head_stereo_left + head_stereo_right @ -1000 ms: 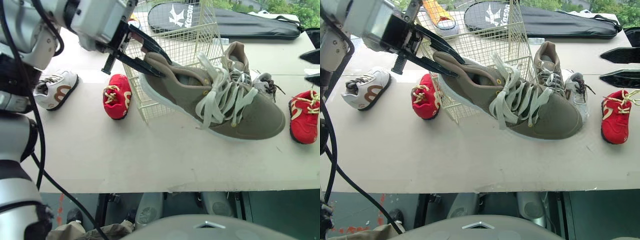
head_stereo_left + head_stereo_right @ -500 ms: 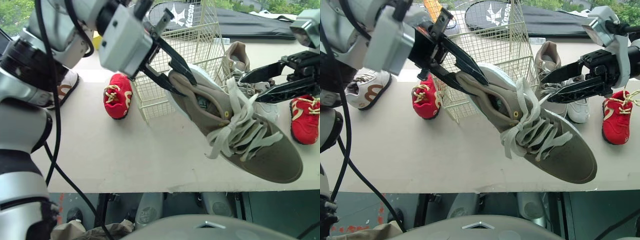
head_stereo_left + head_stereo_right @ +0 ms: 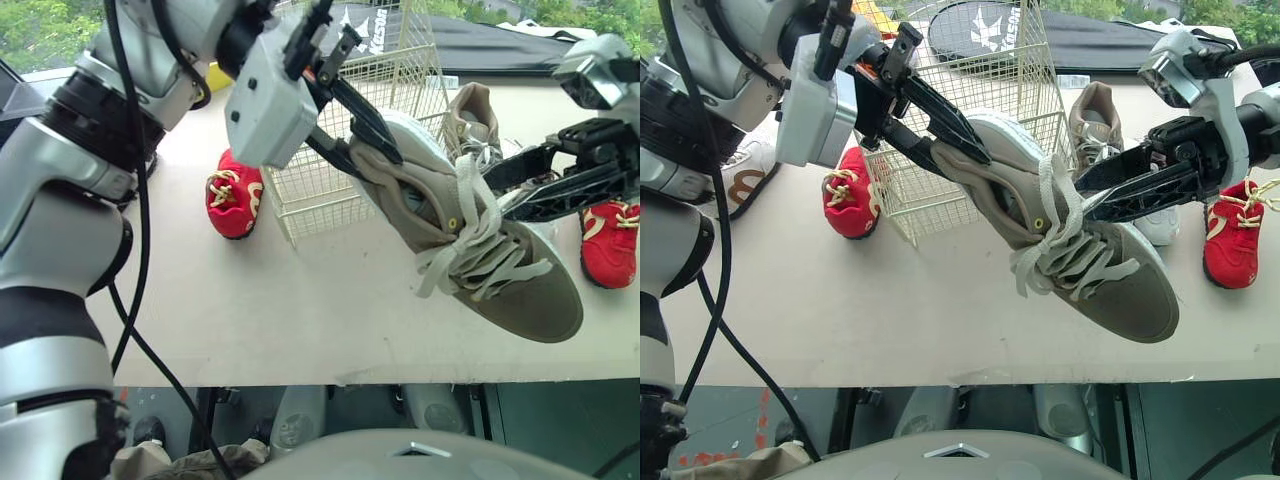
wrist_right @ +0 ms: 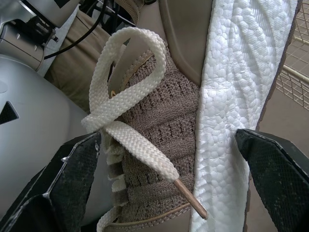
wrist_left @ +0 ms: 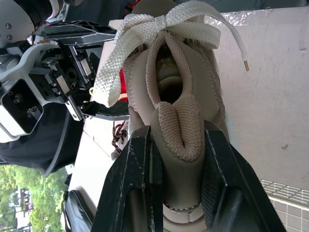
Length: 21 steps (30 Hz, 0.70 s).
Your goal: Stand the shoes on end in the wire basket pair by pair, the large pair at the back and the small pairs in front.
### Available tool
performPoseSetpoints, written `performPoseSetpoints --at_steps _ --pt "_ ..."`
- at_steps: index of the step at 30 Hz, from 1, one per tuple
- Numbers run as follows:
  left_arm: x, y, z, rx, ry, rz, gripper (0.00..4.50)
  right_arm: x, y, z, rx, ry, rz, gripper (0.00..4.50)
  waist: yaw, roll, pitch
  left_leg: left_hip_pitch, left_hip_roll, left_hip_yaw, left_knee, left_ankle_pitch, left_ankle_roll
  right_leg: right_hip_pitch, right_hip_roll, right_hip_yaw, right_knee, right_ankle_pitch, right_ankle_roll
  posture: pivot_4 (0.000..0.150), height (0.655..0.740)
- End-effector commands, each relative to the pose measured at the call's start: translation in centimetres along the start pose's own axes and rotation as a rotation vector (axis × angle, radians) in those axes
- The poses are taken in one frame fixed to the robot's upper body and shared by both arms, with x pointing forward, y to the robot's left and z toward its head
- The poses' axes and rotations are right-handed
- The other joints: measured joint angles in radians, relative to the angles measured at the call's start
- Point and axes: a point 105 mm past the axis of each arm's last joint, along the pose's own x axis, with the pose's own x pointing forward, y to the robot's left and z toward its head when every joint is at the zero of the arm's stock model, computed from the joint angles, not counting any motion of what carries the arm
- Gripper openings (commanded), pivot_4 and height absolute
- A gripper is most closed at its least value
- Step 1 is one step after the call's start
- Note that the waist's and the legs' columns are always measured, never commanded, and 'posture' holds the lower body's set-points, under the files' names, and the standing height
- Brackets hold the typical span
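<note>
Black racket bag (image 3: 1120, 45) with white logo lies along the far edge of the pale table (image 3: 840, 310). Green foliage (image 3: 40, 25) beyond.

Bright, soft daylight, seemingly overcast; faint shadows.

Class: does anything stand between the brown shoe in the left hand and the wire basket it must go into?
Nothing visible does. The left hand holds the brown shoe by its heel in front of the wire basket; the open right hand straddles its laces.
</note>
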Motion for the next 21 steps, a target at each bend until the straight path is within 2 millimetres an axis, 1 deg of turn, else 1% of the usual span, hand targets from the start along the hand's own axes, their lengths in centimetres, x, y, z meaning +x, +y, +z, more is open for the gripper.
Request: performPoseSetpoints --at_steps 1,2,5,8,10,11,13,15,17,19,20,21 --pt "-1.1 2.0 1.5 0.095 -0.011 0.066 0.73 0.1 0.4 0.0 -0.039 0.020 -0.030 4.49 0.000 0.000 0.000 0.000 0.000 0.000 0.000 0.000 0.000 0.000 0.000 0.000 0.000 0.000 0.000 0.150 0.7400" --pt "-1.1 2.1 1.6 0.102 -0.017 0.073 0.73 0.3 0.4 -0.4 -0.036 0.035 -0.036 4.49 0.001 0.000 0.000 0.000 0.000 0.000 0.000 0.000 0.000 0.000 0.000 0.000 0.000 0.000 0.000 0.150 0.7400" --pt "-1.0 2.5 1.8 0.115 -0.038 0.098 0.73 0.6 0.8 -1.1 -0.020 0.048 -0.016 3.73 0.005 0.000 0.000 -0.001 0.000 -0.001 0.000 0.000 0.000 0.000 0.000 -0.001 0.000 0.000 0.000 0.150 0.7400" --pt "-1.1 2.9 2.1 0.140 -0.055 0.127 0.73 0.6 1.1 -1.4 -0.010 0.047 -0.010 2.36 0.005 0.000 0.000 -0.001 0.000 -0.001 0.001 0.000 0.000 0.000 0.000 -0.001 0.000 0.000 0.000 0.150 0.7400" --pt "-1.2 3.1 2.1 0.152 -0.053 0.141 0.73 0.6 1.3 -1.7 0.000 0.048 -0.004 1.56 0.005 0.000 0.000 -0.001 0.000 -0.002 0.001 0.000 0.000 0.000 0.000 -0.002 0.001 0.000 0.000 0.150 0.7400" --pt "-1.2 3.2 2.0 0.152 -0.049 0.144 0.73 0.7 1.5 -1.7 0.011 0.044 0.004 1.25 0.005 0.000 0.000 -0.001 0.000 -0.002 0.001 0.000 0.000 0.000 0.000 -0.002 0.001 0.000 0.000 0.150 0.7400" --pt "-1.2 3.1 1.9 0.151 -0.043 0.146 0.73 0.7 1.8 -1.9 0.030 0.039 0.022 0.48 0.004 0.000 0.000 -0.001 0.000 -0.001 0.001 0.000 0.000 0.000 0.000 -0.002 0.001 0.000 0.000 0.150 0.7400" --pt "-1.2 3.0 1.9 0.148 -0.046 0.151 0.73 0.9 2.2 -2.0 0.039 0.033 0.035 0.02 0.003 0.000 0.000 -0.001 0.000 -0.001 0.001 0.000 0.000 0.000 0.000 -0.002 0.001 0.000 0.000 0.150 0.7400" --pt "-1.3 2.7 1.7 0.110 -0.045 0.154 0.73 1.0 2.2 -1.9 0.037 0.016 0.032 0.02 0.003 0.000 0.000 -0.001 0.000 -0.002 0.001 0.000 0.000 0.000 0.000 -0.002 0.001 0.000 0.000 0.150 0.7400" --pt "-2.0 2.4 1.3 -0.012 -0.055 0.185 0.73 0.9 2.1 -1.7 0.027 -0.017 0.018 0.02 0.002 0.000 0.000 -0.001 0.000 -0.002 0.001 0.000 0.000 0.000 0.000 -0.002 0.002 0.000 0.000 0.150 0.7400" --pt "-2.5 2.4 1.2 -0.060 -0.058 0.207 1.65 0.8 2.1 -1.5 0.015 -0.031 0.010 0.00 0.001 0.000 0.000 -0.001 0.000 -0.002 0.001 0.000 0.000 0.000 0.000 -0.002 0.002 0.000 0.000 0.150 0.7400" --pt "-3.1 2.4 1.0 -0.134 -0.063 0.241 2.01 0.7 2.1 -1.5 0.002 -0.045 0.005 0.00 0.000 0.000 0.000 -0.001 0.000 -0.002 0.001 0.000 0.000 0.000 0.001 -0.002 0.002 0.000 0.000 0.150 0.7400"
